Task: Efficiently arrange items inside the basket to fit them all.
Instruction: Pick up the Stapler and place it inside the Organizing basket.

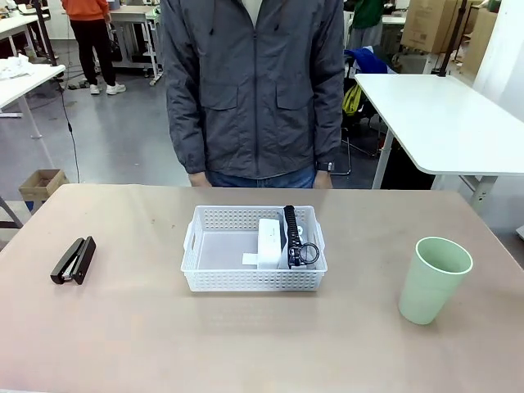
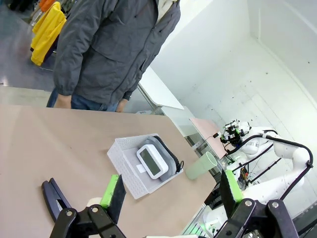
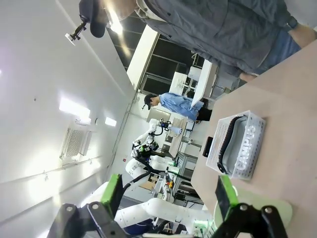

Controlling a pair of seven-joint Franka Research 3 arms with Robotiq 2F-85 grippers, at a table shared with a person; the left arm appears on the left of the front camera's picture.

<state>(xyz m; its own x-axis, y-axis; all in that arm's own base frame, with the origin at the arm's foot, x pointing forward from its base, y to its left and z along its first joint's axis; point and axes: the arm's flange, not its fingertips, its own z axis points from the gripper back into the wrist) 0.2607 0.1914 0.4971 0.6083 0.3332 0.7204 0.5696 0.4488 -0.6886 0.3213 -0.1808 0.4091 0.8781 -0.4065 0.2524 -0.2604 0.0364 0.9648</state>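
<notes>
The shallow white perforated plastic basket [image 1: 246, 280] is sitting mid-counter [image 1: 147, 344]. It is holding the small white box [image 1: 269, 241] and, on edge just beside it, the grey case with its ribbed black edge. The black stapler [image 1: 74, 260] is lying well left of the basket, and the smooth pale-green cup [image 1: 434, 280] is standing upright well right of it. The left wrist view is showing a grey panel on the box's face, while the right wrist view is showing the black edge's curve. The left hand [image 2: 171, 191] and right hand [image 3: 168, 194] are hanging with fingers apart, gripping nothing.
</notes>
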